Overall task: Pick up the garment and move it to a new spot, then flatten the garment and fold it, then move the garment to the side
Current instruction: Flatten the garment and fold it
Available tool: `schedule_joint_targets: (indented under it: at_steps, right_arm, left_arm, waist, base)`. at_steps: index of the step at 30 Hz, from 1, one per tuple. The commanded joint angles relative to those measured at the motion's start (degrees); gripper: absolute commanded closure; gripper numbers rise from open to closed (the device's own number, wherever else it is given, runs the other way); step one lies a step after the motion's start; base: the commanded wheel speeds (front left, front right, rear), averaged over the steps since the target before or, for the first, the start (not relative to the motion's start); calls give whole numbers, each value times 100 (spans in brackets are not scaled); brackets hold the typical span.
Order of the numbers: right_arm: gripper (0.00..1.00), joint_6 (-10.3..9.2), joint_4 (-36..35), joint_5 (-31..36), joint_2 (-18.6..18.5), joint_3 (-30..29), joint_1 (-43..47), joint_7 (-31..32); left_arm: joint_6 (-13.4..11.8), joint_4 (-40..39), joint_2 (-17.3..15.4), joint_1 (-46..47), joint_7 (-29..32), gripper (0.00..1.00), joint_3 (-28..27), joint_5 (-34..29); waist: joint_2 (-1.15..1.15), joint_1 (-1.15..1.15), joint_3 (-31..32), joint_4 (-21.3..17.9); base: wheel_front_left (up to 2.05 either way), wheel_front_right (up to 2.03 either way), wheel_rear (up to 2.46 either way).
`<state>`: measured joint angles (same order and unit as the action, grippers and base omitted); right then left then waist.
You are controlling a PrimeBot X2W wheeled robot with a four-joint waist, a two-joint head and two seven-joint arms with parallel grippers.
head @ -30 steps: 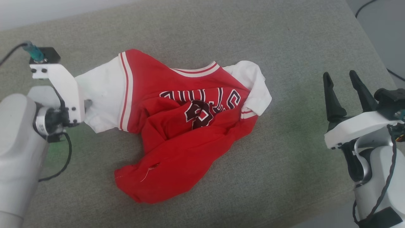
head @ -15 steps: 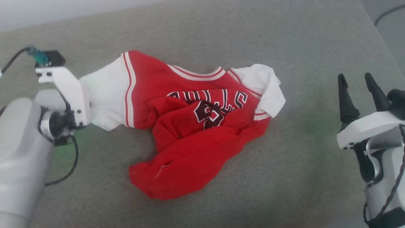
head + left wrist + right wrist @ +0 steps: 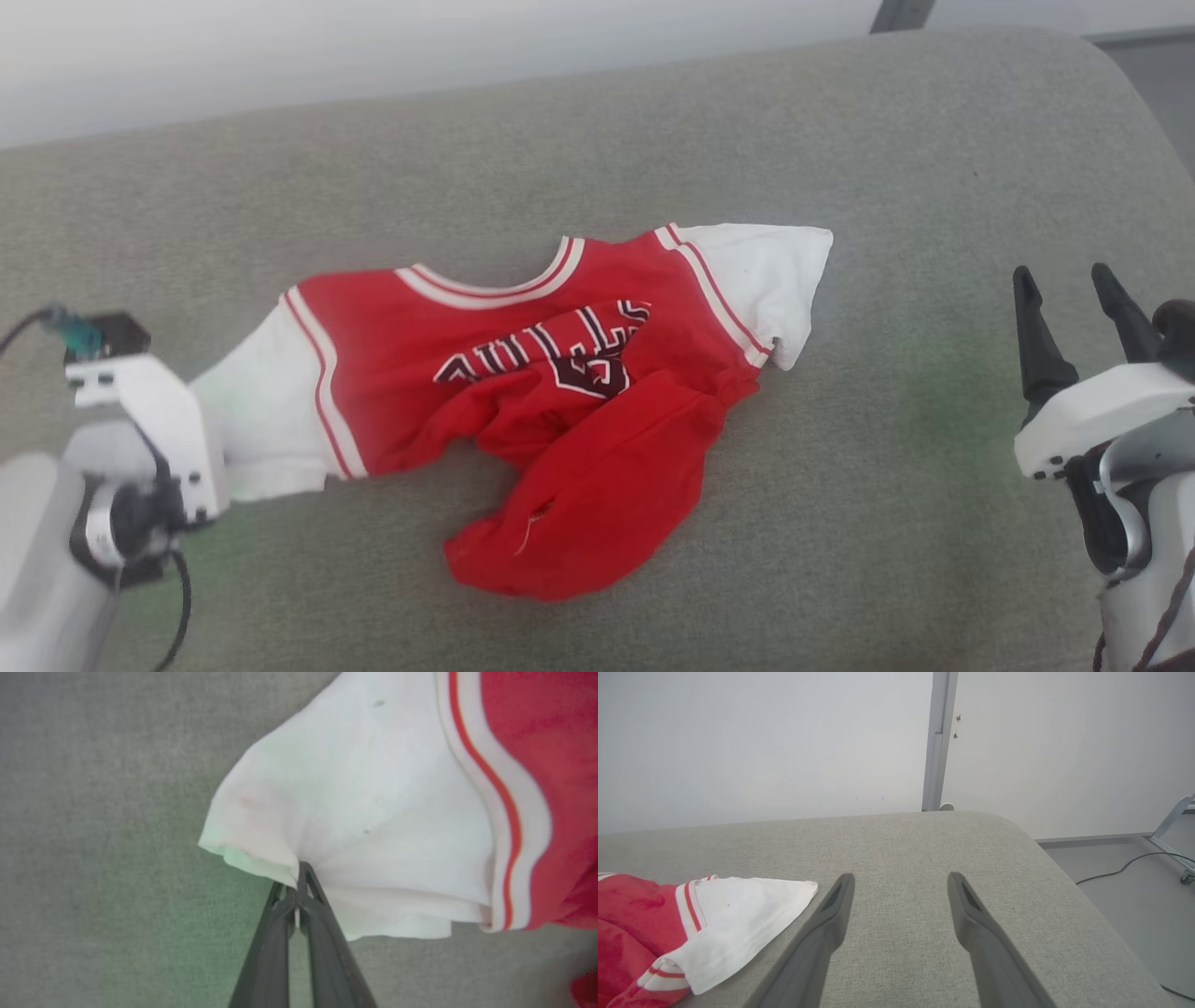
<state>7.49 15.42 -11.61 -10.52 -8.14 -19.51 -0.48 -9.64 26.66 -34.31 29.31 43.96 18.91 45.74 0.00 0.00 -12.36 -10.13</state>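
The garment (image 3: 523, 373), a small red jersey with white sleeves and dark lettering, lies chest up on the grey cushion (image 3: 887, 467), its lower half bunched toward the front. My left gripper (image 3: 297, 872) is shut on the hem of the garment's white sleeve (image 3: 373, 812), pinching a fold of the cloth; in the head view its fingers are hidden behind the white wrist bracket (image 3: 159, 420). My right gripper (image 3: 1062, 275) hovers open at the right, apart from the garment's other sleeve (image 3: 738, 924), with nothing between its fingers (image 3: 831, 924).
The grey cushion's rounded back edge (image 3: 878, 819) meets a pale wall with a grey upright post (image 3: 936, 742). Right of the cushion the floor drops away, with a black cable (image 3: 1120, 870) and a metal frame (image 3: 1176, 812).
My left gripper shut on the white sleeve and drew it left and toward the front; the garment stretched out and its far sleeve unfolded flat. The head camera has shifted too. The right gripper stayed open.
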Motion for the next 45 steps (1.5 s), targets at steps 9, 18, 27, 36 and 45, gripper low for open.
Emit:
schedule_joint_targets:
  at_steps: [9, 18, 27, 36, 45]
  right_arm:
    - [0, 0, -124, -66, -33, -24, 172, 147]
    - [0, 0, -205, -88, -51, 32, 159, 230]
    - [0, 0, -321, -119, -61, 168, 17, 286]
    - [0, 0, -427, -176, -51, 298, -170, 319]
    - [0, 0, -557, -333, -86, 421, -339, 579]
  left_arm:
    - [-179, -583, -49, -841, -200, 100, -235, 265]
    - [-201, -755, -198, -658, -80, 0, -197, 165]
    - [-233, -897, -495, 16, 580, 0, 74, -82]
    - [-121, -73, -423, 492, 976, 0, 268, -102]
    - [208, 723, -60, 613, 807, 100, 329, 113]
  waist:
    - [0, 0, 148, 128]
    - [0, 0, 261, 200]
    - [0, 0, 173, 210]
    - [0, 0, -190, 36]
    - [0, 0, -476, 29]
  base:
    - [0, 0, 0]
    - [0, 0, 0]
    - [0, 0, 0]
    - [0, 0, 0]
    - [0, 0, 0]
